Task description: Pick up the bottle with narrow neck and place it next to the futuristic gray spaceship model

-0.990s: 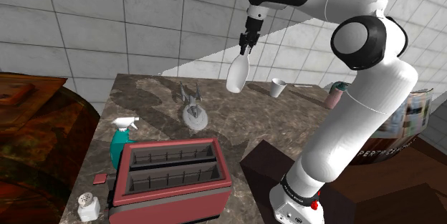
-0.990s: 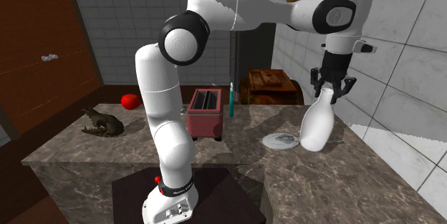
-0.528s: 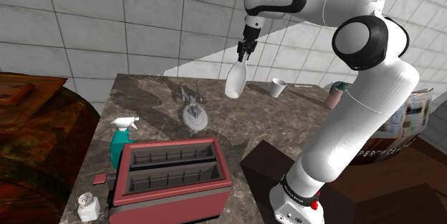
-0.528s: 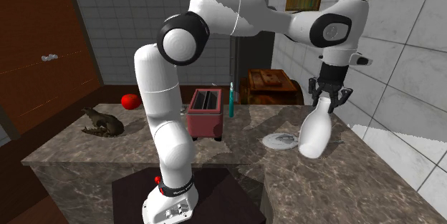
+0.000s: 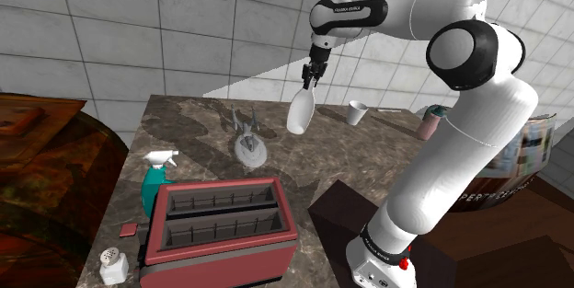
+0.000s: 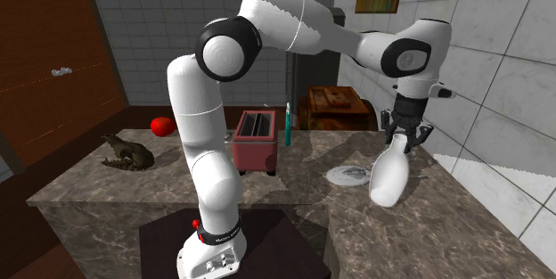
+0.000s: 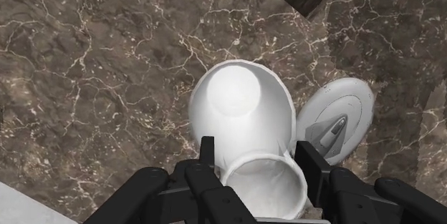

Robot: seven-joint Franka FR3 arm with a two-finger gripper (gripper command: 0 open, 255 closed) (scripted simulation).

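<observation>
Lowered since a second ago, the white bottle now hangs closer to the dark marble worktop and has shifted a little toward the shoulder view's left. The black jaws are closed on its narrow neck, one finger on each side, as the wrist view shows with the bottle clasped between them. The bottle hangs tilted, base down. Whether the base touches the worktop cannot be told. The gray spaceship model lies on the worktop just beside the bottle, toward the shoulder view's left. A red toaster sits nearer the shoulder camera, with a teal spray bottle beside it.
</observation>
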